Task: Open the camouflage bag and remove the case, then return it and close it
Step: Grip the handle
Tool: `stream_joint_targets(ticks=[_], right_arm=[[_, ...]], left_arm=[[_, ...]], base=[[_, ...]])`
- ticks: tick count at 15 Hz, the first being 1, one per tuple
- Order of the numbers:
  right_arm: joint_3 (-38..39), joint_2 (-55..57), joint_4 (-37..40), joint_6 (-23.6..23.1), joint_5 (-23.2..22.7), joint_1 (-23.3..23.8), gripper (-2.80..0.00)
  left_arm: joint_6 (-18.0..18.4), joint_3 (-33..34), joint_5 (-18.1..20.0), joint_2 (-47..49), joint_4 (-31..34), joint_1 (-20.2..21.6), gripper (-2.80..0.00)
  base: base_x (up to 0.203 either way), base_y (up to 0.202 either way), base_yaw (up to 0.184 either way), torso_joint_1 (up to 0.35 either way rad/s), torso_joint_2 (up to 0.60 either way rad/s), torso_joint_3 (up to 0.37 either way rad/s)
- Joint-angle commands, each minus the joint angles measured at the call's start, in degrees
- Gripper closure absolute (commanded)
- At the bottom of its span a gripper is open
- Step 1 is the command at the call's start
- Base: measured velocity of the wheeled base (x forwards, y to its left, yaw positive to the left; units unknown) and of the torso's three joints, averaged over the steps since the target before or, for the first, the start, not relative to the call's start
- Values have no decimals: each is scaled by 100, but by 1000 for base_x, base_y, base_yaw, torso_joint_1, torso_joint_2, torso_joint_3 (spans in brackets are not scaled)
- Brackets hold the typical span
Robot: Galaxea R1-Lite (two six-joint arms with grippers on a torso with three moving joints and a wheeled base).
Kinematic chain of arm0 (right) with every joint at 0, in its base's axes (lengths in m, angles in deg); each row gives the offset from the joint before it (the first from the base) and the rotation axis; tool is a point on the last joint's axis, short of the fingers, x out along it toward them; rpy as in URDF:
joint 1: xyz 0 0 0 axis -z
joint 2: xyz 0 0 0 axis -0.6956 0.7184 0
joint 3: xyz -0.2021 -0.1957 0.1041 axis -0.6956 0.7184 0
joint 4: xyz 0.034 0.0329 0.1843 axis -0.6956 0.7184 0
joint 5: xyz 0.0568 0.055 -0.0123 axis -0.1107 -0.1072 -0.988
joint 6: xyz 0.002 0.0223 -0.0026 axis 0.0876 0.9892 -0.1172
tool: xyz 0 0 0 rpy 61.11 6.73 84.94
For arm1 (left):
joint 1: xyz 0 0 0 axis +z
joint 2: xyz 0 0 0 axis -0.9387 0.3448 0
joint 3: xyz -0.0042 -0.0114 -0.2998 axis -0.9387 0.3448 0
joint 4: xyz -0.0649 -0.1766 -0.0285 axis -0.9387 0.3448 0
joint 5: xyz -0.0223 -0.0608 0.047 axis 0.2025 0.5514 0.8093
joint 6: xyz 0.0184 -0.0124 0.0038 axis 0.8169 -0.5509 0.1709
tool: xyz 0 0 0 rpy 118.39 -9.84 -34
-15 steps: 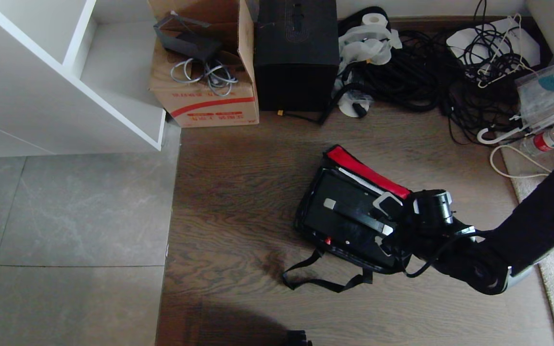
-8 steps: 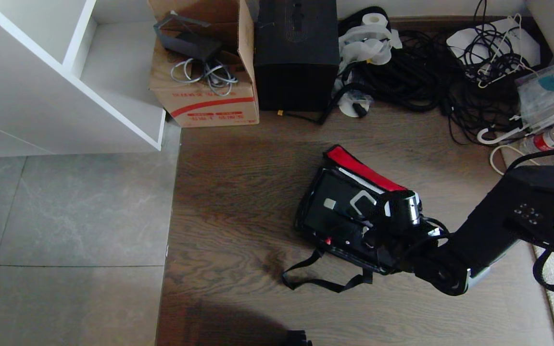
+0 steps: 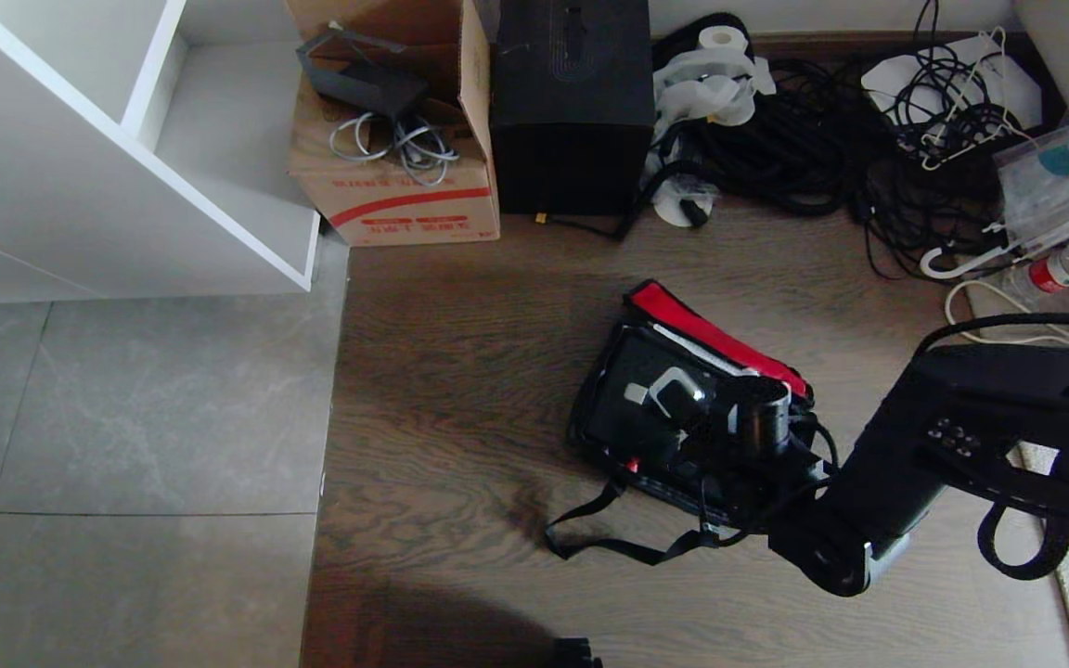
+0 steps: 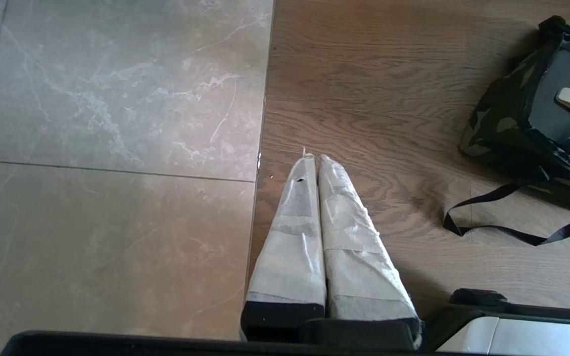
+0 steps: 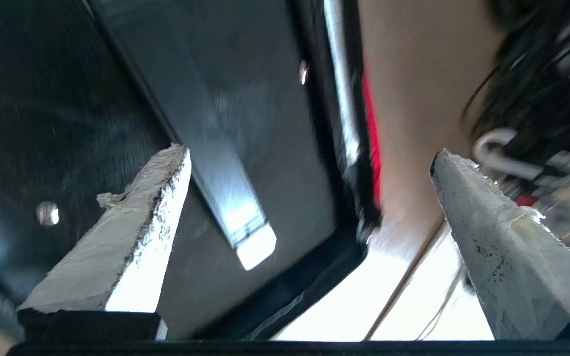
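My right gripper, fingers spread, hovers over the case; its handle runs lengthwise just beneath.

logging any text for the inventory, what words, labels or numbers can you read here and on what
None can be read.
Cardboard box: red print under a red stripe, too small to read.
Bottle: red label, print too small to read.
Clear plastic bag: teal mark, no letters that can be read.
Camouflage bag, case, black box: no text shows.
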Motion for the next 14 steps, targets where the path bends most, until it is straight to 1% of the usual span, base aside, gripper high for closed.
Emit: stream_joint_targets(ticks=[1, 3, 4, 7, 9, 14], right_arm=[[-28, 373, -540, -277, 39, -31, -280], [-30, 492, -642, -365, 63, -24, -280], [-68, 500, -645, -377, 150, -27, -280], [-10, 480, -631, -594, 207, -24, -280], [-64, 571, -714, -596, 273, -27, -280], [-221, 800, -931, -620, 278, -15, -280]], left_arm=[[-4, 53, -7, 0, -3, 2, 0], [-4, 53, -7, 0, -3, 2, 0], [-4, 53, -7, 0, -3, 2, 0], [-4, 53, -7, -1, -3, -2, 0], [-4, 53, -7, 0, -3, -2, 0], [-4, 53, -7, -8, -3, -5, 0]], base=[[0, 0, 0, 0, 0, 0], [0, 0, 0, 0, 0, 0], [0, 0, 0, 0, 0, 0], [0, 0, 0, 0, 0, 0], [0, 0, 0, 0, 0, 0], [0, 0, 0, 0, 0, 0]])
